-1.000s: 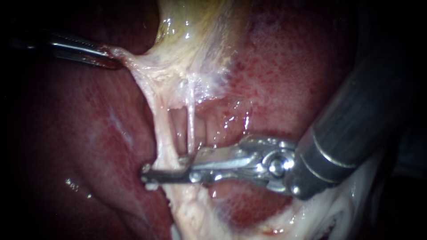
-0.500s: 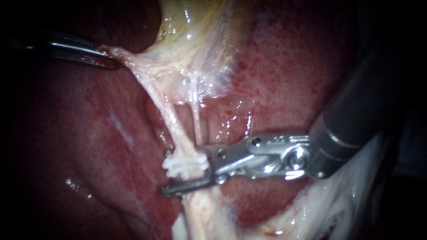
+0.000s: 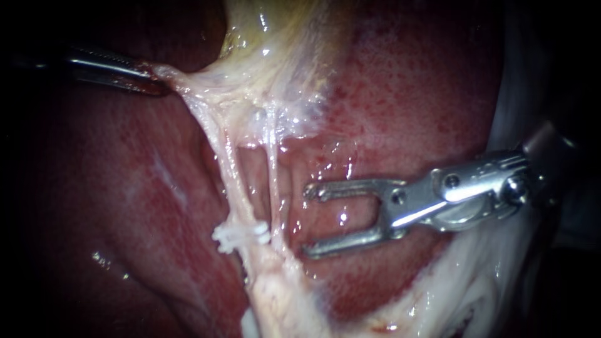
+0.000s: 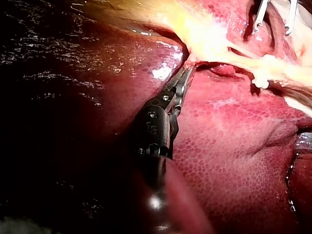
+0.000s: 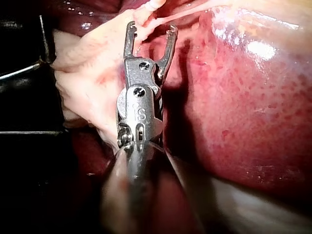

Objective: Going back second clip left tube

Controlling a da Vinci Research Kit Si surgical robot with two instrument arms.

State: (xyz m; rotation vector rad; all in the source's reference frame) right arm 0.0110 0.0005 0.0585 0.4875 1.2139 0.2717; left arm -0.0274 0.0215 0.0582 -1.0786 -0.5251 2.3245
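**Background field.** Deep red, mottled liver forms the backdrop throughout, its wet surface carrying small bright glints. The light is strongest at the centre of the endoscope view and falls to black at the margins. In the right wrist view, a black surround crossed by a thin bright line lies beside the liver.

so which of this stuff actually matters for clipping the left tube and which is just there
In the job:
left tube
white clip on it
right instrument, open, clear of the tube
left instrument, shut on pale tissue, pulling it taut

Just there:
right tube
liver
gallbladder
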